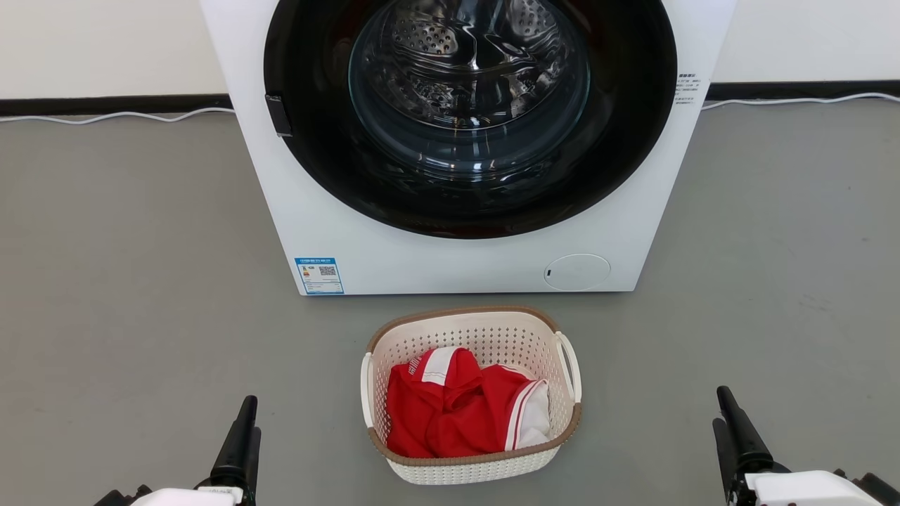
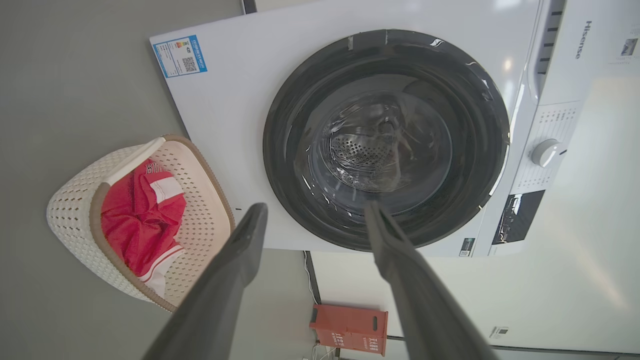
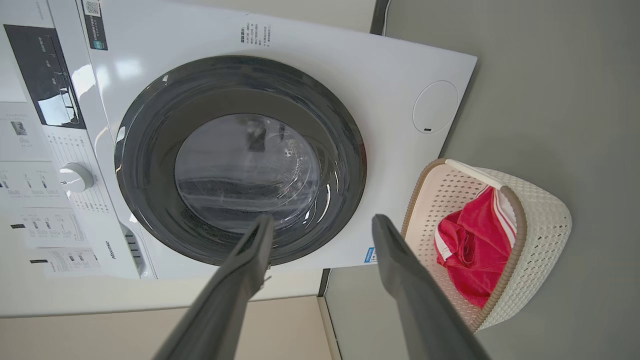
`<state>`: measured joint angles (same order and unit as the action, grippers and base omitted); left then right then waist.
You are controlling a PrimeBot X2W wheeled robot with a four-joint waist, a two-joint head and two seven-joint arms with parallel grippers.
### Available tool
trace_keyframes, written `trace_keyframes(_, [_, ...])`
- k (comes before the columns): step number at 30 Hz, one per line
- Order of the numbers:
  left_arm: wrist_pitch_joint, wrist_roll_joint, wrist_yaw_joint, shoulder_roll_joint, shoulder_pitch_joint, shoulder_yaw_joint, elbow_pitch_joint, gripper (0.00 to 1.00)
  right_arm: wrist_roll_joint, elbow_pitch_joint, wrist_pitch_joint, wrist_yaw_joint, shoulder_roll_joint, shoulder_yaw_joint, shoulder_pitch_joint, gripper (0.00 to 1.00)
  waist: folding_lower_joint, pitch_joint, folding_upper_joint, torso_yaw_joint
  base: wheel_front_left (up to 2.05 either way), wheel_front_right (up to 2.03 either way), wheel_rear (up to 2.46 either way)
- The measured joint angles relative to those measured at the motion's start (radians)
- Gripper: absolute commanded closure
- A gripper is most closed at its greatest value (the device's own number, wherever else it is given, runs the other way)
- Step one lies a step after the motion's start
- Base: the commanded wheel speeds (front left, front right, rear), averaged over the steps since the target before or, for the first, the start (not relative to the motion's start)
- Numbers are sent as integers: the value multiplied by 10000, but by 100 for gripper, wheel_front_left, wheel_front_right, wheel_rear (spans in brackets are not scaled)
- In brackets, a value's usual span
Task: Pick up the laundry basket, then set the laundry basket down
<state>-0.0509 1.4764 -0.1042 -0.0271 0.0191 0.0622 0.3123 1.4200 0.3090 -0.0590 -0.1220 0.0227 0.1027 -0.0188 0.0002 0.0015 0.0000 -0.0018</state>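
The laundry basket (image 1: 492, 336), cream-white and perforated with a brown rim and white loop handles, stands on the grey floor just in front of the washing machine. It holds a red and white garment (image 1: 450, 407). My left gripper (image 1: 242, 425) is low at the left, well apart from the basket, and my right gripper (image 1: 728, 414) is low at the right, equally apart. In the left wrist view the left gripper (image 2: 315, 212) is open and empty, with the basket (image 2: 75, 200) off to its side. The right gripper (image 3: 322, 221) is open too, with the basket (image 3: 545, 210) beside it.
A big white washing machine (image 1: 464, 263) with a dark round door stands directly behind the basket. White cables (image 1: 105, 118) run along the black skirting at the wall. A red box (image 2: 350, 327) sits by the wall beside the machine. Grey floor lies on both sides of the basket.
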Motion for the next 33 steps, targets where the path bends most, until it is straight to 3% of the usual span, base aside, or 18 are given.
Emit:
trace_keyframes(14, [420, -2291, 268, -63, 0, -330, 27, 0, -2895, -232, 430, 0, 4, -205, 3, 0, -1, -21, 0, -11, 0, 0, 0])
trace_keyframes(33, [951, -4466, 426, -69, -1, -353, 140, 0, -5567, -282, 961, -2, 25, -533, 33, 0, -1, -79, 0, -35, 0, 0, 0])
